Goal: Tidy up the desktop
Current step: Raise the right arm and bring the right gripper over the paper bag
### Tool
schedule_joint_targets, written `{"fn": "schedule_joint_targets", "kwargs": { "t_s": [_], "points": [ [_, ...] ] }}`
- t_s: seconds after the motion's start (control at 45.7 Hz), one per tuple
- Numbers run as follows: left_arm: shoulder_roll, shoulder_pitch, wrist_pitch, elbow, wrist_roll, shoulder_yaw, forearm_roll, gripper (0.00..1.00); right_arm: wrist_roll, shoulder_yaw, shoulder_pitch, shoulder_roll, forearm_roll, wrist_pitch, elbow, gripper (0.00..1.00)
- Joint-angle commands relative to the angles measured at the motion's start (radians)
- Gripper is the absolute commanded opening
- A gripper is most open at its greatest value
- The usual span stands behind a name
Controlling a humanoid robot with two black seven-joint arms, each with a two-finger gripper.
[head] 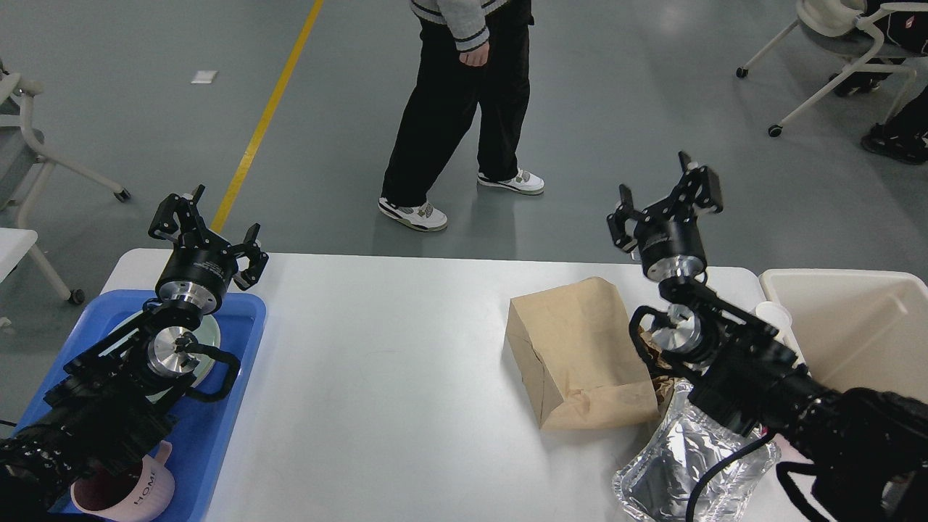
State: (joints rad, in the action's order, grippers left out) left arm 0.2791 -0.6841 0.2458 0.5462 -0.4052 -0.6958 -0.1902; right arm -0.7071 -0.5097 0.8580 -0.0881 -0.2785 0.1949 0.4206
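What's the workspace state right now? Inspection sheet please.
Surface: white desktop, middle bare.
Job's things: brown paper bag lying on its side; foil container at the near right edge.
Clutter: blue tray at left with a plate and pink mug; cream bin at right, white cup beside it.
Grippers: left gripper open, empty, over the tray; right gripper open, empty.
Cables: black cable over the foil container.
Surroundings: person standing beyond the table; wheeled chairs at both sides.

pink mug (pixel 127 493) lettered "HOME" on its side, no other text legible
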Motion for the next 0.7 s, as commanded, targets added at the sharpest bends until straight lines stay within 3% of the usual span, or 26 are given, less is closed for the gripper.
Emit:
{"fn": "schedule_joint_targets", "kwargs": {
  "t_s": [0.0, 0.175, 0.372, 0.503, 0.679],
  "points": [
    [0.0, 0.0, 0.0, 0.0, 0.0, 0.001, 0.0, 0.96, 0.0, 0.161, 0.142, -0.024, -0.03, 0.0, -0.103, 1.0],
    [0.0, 0.0, 0.0, 0.0, 0.0, -0.001, 0.0, 0.96, 0.0, 0.544, 0.326, -0.027, -0.022, 0.006, -0.128, 1.0],
    [0.0, 0.0, 0.0, 0.0, 0.0, -0.001, 0.0, 0.96, 0.0, 1.11, 0.559, -0.065, -0.021, 0.02, -0.085, 1.0],
    [0.0, 0.0, 0.0, 0.0, 0.0, -0.001, 0.0, 0.96, 0.0, 1.397, 0.722, -0.133, -0.019, 0.02, 0.059, 1.0],
    [0.0, -0.002, 0.0, 0.0, 0.0, -0.001, 0.0, 0.96, -0.002, 1.623, 0.871, -0.154, -0.016, 0.023, 0.384, 1.0]
  ]
}}
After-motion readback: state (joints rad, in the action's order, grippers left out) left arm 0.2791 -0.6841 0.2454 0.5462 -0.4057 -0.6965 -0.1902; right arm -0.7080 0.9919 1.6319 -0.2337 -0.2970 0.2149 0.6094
